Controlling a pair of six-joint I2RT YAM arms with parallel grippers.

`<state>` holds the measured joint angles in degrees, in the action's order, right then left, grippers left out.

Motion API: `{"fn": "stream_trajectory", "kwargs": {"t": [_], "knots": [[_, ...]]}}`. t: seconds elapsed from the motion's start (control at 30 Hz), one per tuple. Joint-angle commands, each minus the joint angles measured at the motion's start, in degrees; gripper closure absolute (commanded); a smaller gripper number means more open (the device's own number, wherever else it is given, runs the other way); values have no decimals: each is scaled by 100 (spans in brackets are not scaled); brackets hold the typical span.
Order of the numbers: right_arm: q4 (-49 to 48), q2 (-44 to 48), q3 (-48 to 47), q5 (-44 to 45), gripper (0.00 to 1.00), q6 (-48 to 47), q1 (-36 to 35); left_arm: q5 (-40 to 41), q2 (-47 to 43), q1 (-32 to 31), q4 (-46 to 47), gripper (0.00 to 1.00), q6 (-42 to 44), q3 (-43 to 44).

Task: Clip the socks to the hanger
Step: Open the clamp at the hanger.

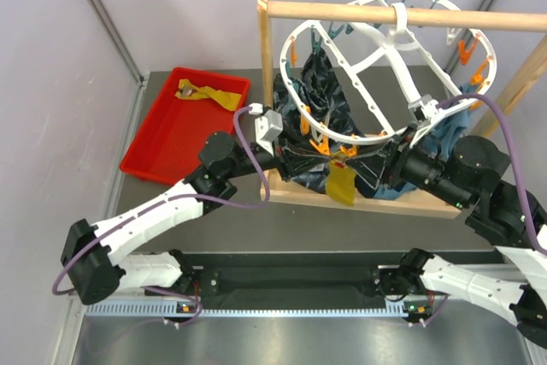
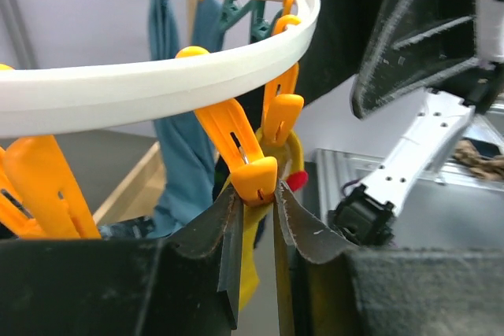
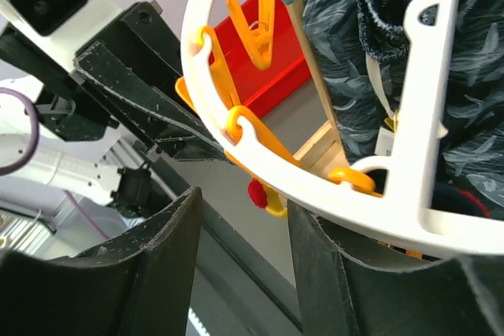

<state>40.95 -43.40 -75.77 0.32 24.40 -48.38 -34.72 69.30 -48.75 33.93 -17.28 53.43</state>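
Observation:
The white oval hanger [image 1: 286,49] hangs from a wooden rod and tilts toward me. One mustard-yellow sock [image 1: 342,184] hangs from an orange peg [image 2: 256,180] on its near rim. My left gripper [image 1: 301,153] is shut on that peg's end, with the sock [image 2: 250,251] dangling between the fingers under the rim [image 2: 157,88]. My right gripper [image 1: 395,156] is open; the hanger's rim [image 3: 417,116] passes over its right finger, and the sock's red-tipped end [image 3: 268,198] shows above the gap. Another yellow sock [image 1: 209,94] lies in the red tray. I cannot pick out the navy socks.
A red tray [image 1: 141,168] sits at the back left. The wooden rack [image 1: 342,11] carries the hanger on its rod. A large dark patterned cloth [image 1: 320,83] and a teal-blue cloth [image 1: 444,138] hang inside the frame. Several free orange pegs line the rim.

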Motion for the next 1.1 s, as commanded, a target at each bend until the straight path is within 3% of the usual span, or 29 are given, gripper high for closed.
{"fn": "stream_trajectory", "kwargs": {"t": [0.0,0.2,0.5,0.63,1.07], "knots": [[-183,-64,-175,-557,52,-181,-57,1264,-320,-432,-1070,100,883,387],[-395,33,-359,-1481,46,-340,-57,2171,-57,-1154,-1925,100,1367,932],[-43,33,-553,-1288,43,-568,-58,2698,356,-1777,-2558,100,1684,1468],[10,-107,-562,-1289,37,-691,-57,2628,453,-1883,-2611,100,1684,1653],[370,-28,-483,-542,38,-762,-57,2672,427,-1954,-2708,100,1684,1706]]}}
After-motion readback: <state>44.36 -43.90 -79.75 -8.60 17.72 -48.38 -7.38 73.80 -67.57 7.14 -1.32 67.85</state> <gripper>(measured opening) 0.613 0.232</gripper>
